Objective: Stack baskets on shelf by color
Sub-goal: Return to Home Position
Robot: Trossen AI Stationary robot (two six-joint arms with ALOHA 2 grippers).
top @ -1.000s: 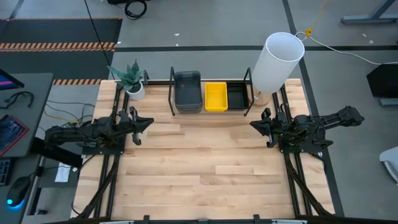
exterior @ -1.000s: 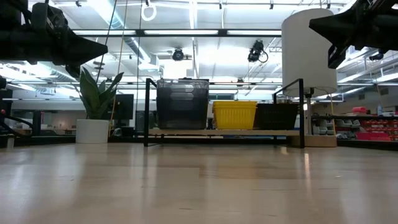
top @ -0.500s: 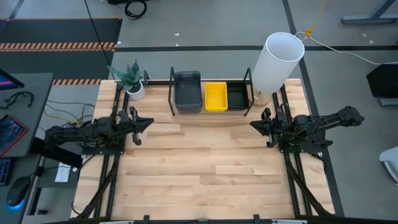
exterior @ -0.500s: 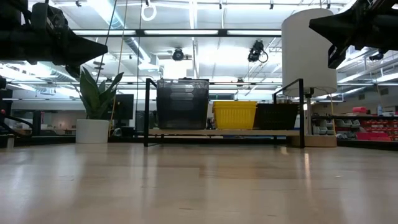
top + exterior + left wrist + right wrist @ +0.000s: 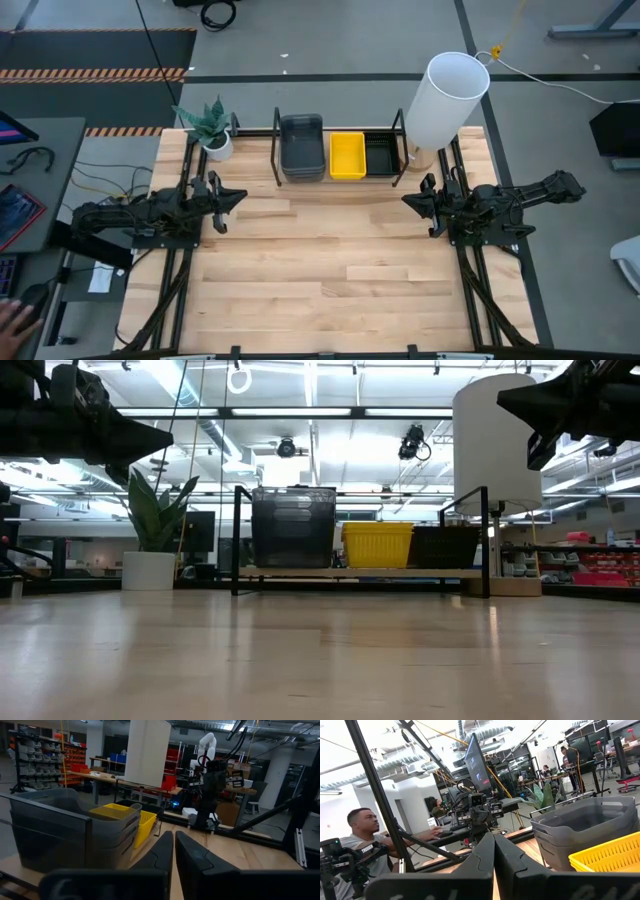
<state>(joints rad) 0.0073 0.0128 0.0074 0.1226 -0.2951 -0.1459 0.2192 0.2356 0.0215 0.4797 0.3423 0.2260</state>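
The baskets stand in three stacks on the black rod shelf (image 5: pixel 276 160) at the table's far edge: smoky grey (image 5: pixel 301 146) on the left, yellow (image 5: pixel 348 156) in the middle, black (image 5: pixel 381 154) on the right. In the low view the grey stack (image 5: pixel 293 526) is tallest, beside the yellow (image 5: pixel 378 544) and black (image 5: pixel 445 546) stacks. My left gripper (image 5: pixel 240 195) hovers shut over the table's left side, and my right gripper (image 5: pixel 407 200) hovers shut over its right side, both raised and apart from the baskets. The wrist views show each pair of fingers closed together (image 5: pixel 173 851) (image 5: pixel 494 854).
A tall white cylinder (image 5: pixel 446 100) stands at the shelf's right end, and a potted plant (image 5: pixel 212 128) at its left. The bare wooden tabletop (image 5: pixel 330 270) spreads between the arms. A person sits beyond the table (image 5: pixel 362 837); a hand shows by the mouse (image 5: pixel 12 318).
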